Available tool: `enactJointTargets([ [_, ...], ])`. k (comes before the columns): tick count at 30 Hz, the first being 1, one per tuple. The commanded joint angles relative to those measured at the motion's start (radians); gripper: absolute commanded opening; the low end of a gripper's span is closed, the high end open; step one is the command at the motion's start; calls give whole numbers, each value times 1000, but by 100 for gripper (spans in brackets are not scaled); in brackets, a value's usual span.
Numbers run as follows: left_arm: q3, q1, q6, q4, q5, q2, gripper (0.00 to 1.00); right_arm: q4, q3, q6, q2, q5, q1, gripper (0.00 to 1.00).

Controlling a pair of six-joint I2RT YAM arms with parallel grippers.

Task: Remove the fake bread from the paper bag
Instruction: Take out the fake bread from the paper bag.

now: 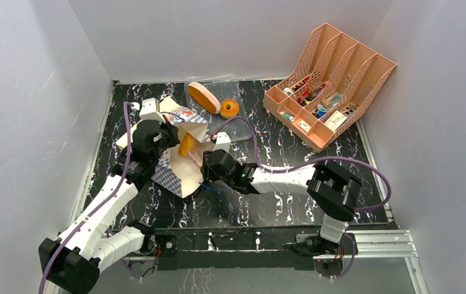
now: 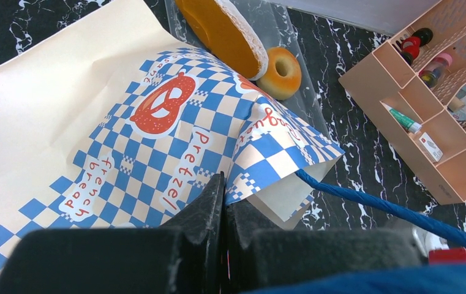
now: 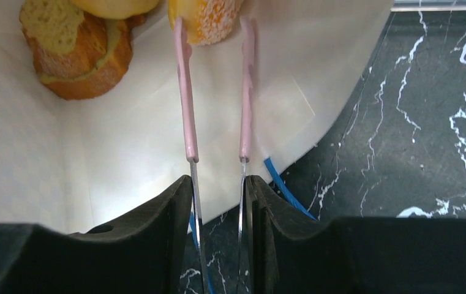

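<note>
The paper bag [image 1: 180,171] lies on its side, mouth toward my right arm; its checkered band shows in the left wrist view [image 2: 157,122]. My left gripper [image 2: 224,184] is shut on the bag's upper edge and holds the mouth up [image 1: 168,133]. My right gripper [image 3: 218,184] holds pink-tipped metal tongs [image 3: 184,92] that reach into the bag [image 3: 126,141]. The tong tips are open at a sugar-dusted orange piece of fake bread [image 3: 206,15], seen at the bag's mouth [image 1: 186,146]. A split golden bun [image 3: 74,55] lies deeper inside. An oval loaf [image 1: 204,97] and a ring donut [image 1: 229,108] lie outside.
The loaf [image 2: 224,30] and donut [image 2: 281,72] rest on a clear plastic tray [image 1: 237,125] behind the bag. A pink lattice file organizer [image 1: 331,82] with small items stands at the back right. A blue cord handle [image 2: 389,208] trails from the bag.
</note>
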Motion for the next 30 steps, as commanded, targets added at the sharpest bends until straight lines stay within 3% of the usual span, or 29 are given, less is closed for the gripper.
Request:
enactJointTargets([
  [1, 5, -11, -8, -4, 11, 10, 0, 74, 76, 24, 35, -31, -36, 35],
  [24, -26, -47, -17, 19, 44, 32, 0, 147, 292, 27, 299, -125, -95, 41],
  [30, -33, -48, -7, 17, 29, 21, 0, 175, 213, -107, 232, -79, -73, 45],
])
